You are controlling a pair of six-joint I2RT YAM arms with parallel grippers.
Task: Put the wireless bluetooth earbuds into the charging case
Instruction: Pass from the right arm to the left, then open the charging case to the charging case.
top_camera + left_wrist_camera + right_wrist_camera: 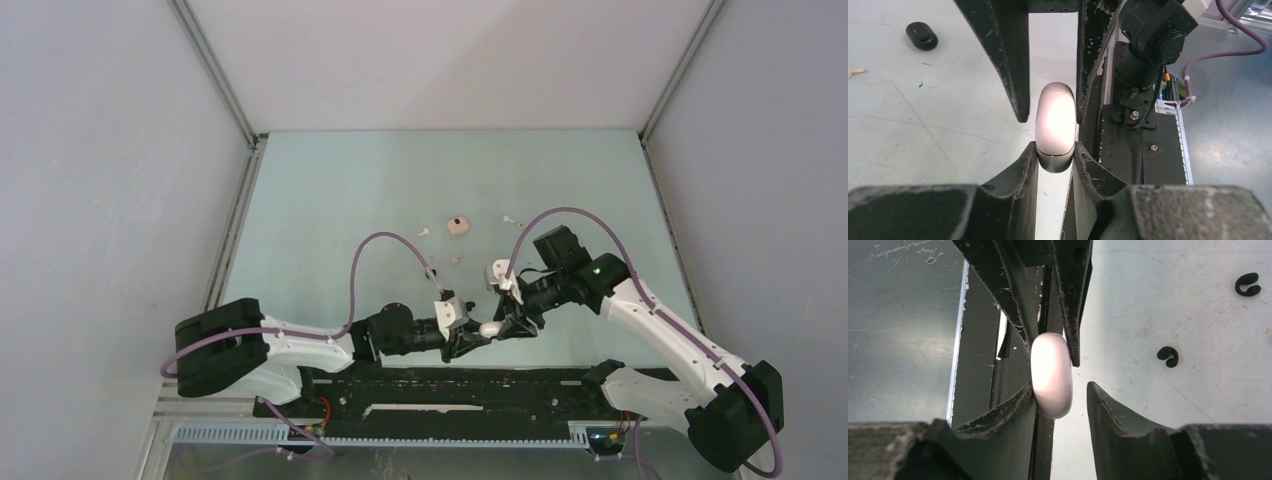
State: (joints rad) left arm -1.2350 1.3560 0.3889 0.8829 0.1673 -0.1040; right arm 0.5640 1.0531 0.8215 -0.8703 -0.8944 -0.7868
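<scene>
Two robot arms meet low over a pale green table point(330, 200), both at one small white charging case point(1055, 117). It is a smooth pebble seen edge-on, and its lid looks closed.

My left gripper point(1055, 146) pinches this case, with one finger pressed against each broad side. My right gripper point(1060, 386) comes at the case from the opposite end with its fingers spread. One finger touches the case, and a clear gap shows between the case and the other finger. The case hangs well above the table.

The wireless bluetooth earbuds point(423, 232) lie loose on the table, well beyond the white case on the side away from my arms. They are tiny white and beige bits scattered around a second, beige case point(458, 225). Two black curled pieces point(1168, 356) lie beside the white case; I cannot tell what they are.

By my reckoning the task has barely begun. The case is held, but no earbud is in it or in either gripper. Opening the lid, fetching each earbud and seating it all remain.
</scene>
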